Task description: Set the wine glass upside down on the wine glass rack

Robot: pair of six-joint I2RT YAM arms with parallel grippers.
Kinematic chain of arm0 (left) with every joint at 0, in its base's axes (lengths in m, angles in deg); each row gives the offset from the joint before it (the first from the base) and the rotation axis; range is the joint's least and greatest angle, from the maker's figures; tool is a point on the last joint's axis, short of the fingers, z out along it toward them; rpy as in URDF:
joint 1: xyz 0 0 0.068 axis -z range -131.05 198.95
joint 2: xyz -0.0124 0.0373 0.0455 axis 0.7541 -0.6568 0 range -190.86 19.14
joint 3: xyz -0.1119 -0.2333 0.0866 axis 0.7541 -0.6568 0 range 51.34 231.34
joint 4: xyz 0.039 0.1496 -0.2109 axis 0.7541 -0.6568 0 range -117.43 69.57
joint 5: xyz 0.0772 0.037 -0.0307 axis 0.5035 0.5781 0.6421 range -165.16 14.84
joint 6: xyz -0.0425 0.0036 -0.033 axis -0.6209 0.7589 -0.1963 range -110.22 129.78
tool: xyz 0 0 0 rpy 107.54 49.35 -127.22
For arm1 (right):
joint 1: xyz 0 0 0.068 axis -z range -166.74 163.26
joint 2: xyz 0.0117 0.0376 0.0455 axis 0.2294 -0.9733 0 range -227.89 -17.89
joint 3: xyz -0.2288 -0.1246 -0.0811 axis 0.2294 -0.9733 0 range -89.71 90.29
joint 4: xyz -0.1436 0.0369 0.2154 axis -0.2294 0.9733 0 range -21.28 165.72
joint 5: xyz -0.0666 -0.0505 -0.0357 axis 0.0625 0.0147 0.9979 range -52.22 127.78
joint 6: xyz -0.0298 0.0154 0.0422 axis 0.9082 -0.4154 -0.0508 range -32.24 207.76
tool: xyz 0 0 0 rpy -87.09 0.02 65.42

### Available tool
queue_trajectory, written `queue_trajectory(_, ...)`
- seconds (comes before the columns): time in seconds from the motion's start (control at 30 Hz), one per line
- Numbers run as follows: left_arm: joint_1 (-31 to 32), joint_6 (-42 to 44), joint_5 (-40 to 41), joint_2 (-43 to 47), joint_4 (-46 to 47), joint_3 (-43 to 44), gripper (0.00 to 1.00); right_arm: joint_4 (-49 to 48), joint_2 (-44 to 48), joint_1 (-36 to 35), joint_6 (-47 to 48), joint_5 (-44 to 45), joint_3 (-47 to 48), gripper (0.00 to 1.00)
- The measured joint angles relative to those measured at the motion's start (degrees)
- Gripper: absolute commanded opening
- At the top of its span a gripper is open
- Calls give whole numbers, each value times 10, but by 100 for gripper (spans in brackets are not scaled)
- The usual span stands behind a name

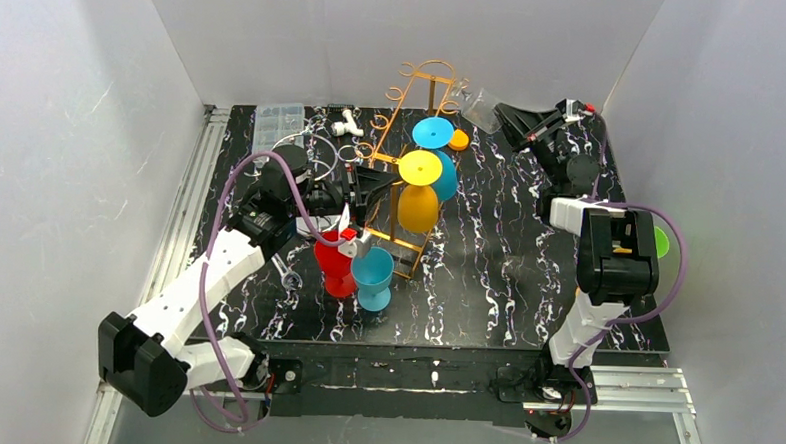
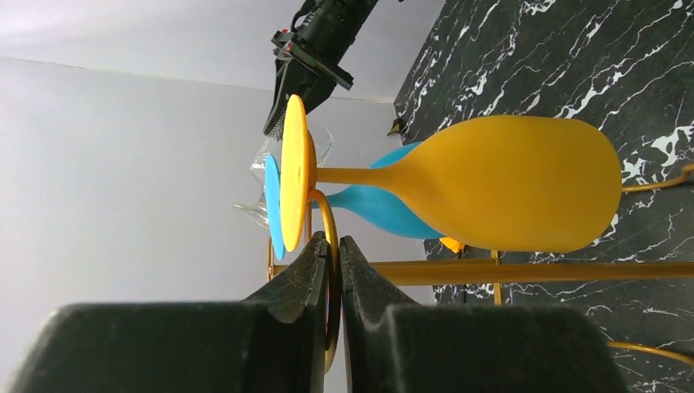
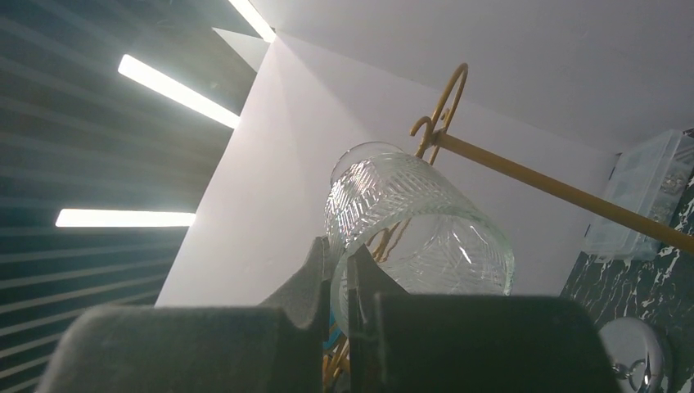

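The gold wire wine glass rack point(image 1: 410, 123) stands mid-table. A yellow glass point(image 1: 419, 195) and a blue glass point(image 1: 436, 149) hang upside down from it. My left gripper point(image 1: 381, 181) is shut on a gold wire loop of the rack point(image 2: 333, 237), beside the yellow glass point(image 2: 507, 184). My right gripper point(image 1: 504, 117) is raised at the rack's far right end, shut on the rim of a clear cut-glass wine glass point(image 3: 409, 217), which is tilted in the air point(image 1: 477, 104) close to the rack's curled top rod point(image 3: 556, 192). Its stem is hidden.
A red glass point(image 1: 335, 265) and a teal glass point(image 1: 374, 278) stand upright on the black marbled table point(image 1: 497, 277), left of the rack's near end. A clear plastic box point(image 1: 278, 122) and a white fitting point(image 1: 345, 123) lie at the back left. White walls enclose the table.
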Motion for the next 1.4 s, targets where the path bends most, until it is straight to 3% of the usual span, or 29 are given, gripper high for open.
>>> queue_trajectory(0.37,0,12,10,13,-20,-1,0,16,-67,24,-2,-10,139,1)
queue_trajectory(0.9,1,23,11,19,-24,-7,0,25,-52,23,4,6,102,1)
queue_trajectory(1.07,4,16,10,-5,-4,2,0,28,-50,36,0,6,118,1)
queue_trajectory(1.4,18,-17,5,-118,63,71,0,30,-53,114,-15,29,258,1)
